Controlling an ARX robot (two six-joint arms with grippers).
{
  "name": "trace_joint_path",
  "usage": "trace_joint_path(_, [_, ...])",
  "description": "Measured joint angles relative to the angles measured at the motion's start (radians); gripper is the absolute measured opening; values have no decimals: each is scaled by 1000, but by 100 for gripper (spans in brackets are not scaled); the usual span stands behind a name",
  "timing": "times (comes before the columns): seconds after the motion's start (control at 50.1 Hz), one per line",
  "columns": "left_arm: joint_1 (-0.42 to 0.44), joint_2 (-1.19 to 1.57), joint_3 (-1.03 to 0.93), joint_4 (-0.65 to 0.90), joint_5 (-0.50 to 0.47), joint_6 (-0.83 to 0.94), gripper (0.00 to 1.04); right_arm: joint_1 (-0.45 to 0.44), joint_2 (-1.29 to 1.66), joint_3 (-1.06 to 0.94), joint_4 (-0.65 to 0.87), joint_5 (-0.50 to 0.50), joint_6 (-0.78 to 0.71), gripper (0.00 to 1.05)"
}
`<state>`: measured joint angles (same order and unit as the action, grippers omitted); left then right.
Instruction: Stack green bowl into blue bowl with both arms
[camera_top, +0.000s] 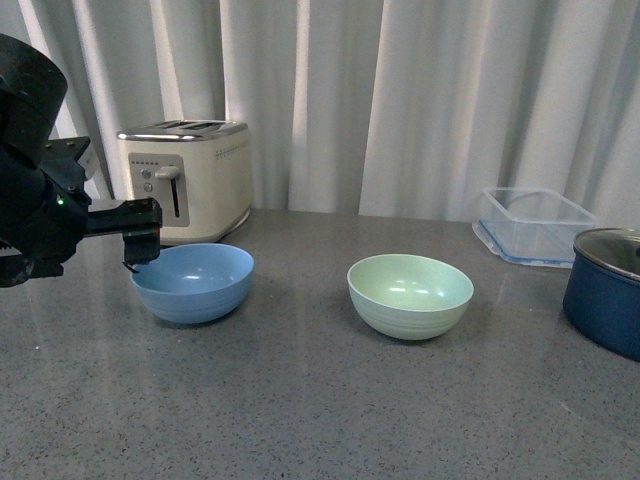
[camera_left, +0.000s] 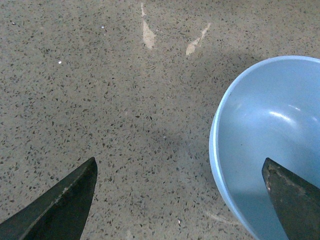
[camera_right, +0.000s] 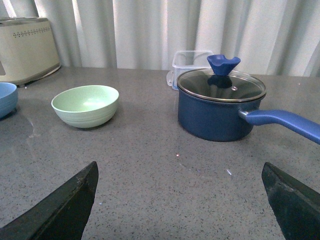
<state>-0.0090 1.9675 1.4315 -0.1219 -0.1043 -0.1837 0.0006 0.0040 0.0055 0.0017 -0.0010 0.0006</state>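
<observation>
The blue bowl (camera_top: 193, 282) stands upright on the grey counter at the left. The green bowl (camera_top: 410, 295) stands upright near the middle, apart from it. My left gripper (camera_top: 141, 246) is open and hovers over the blue bowl's left rim. In the left wrist view the blue bowl (camera_left: 270, 145) has one finger over its inside and the other over bare counter, with the gripper (camera_left: 180, 200) straddling the rim. My right gripper (camera_right: 180, 200) is open and empty above the counter; it does not show in the front view. The green bowl (camera_right: 85, 105) lies well ahead of it.
A cream toaster (camera_top: 186, 178) stands behind the blue bowl. A dark navy pot with a glass lid (camera_right: 220, 105) sits at the right, its handle (camera_right: 282, 122) pointing outward. A clear plastic container (camera_top: 532, 225) is behind it. Curtains hang behind the counter.
</observation>
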Motion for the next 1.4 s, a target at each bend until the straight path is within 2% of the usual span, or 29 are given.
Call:
trace_joint_path(0.519, [-20,150,113,-11,-44,-30,98,0,0,0,0,0,0,95])
trace_joint_path(0.818, [-30,156,119,-10,-77,-37,51,0,0,0,0,0,0,95])
trace_joint_path(1.038, [-29,154,125,-16,-76,-55,8,0,0,0,0,0,0,95])
trace_joint_path(1.098, [-29,149,125,-16,-77,-61,4,0,0,0,0,0,0,95])
trace_joint_path(1.397, [-43,124,125,-14,-68,-92,4,0,0,0,0,0,0,95])
